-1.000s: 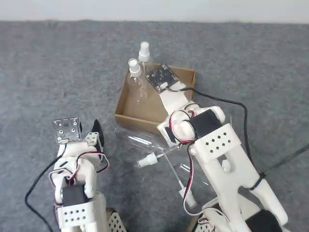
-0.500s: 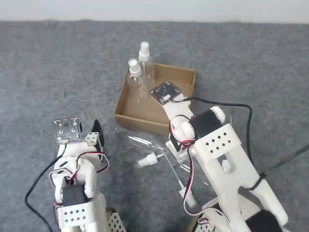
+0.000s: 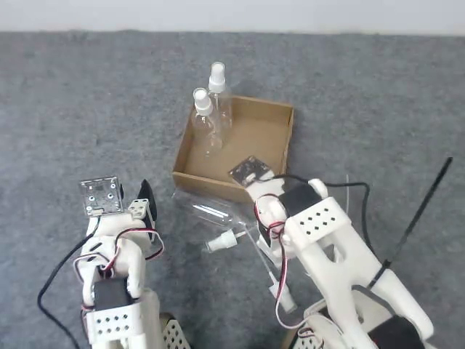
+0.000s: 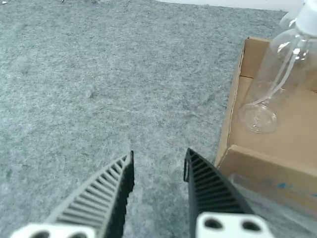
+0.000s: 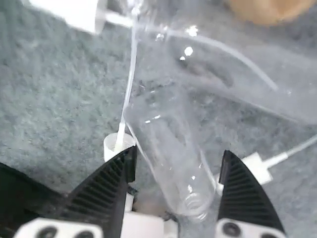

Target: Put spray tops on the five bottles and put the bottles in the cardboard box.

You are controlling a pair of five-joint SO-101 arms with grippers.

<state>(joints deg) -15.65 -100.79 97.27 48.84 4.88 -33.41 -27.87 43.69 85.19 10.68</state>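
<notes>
Grey felt covers your desk [image 3: 87,87]; the cardboard box [image 3: 203,180] holds two capped bottles [image 3: 204,120] upright in one corner. Your right pincer [image 5: 178,151] is partly open, fingers either side of an uncapped clear bottle [image 5: 168,134] lying on the felt just outside the box, a loose spray top [image 3: 221,241] nearby. Your left pincer [image 4: 159,153] is partly open over bare felt beside the box, holding nothing.
</notes>
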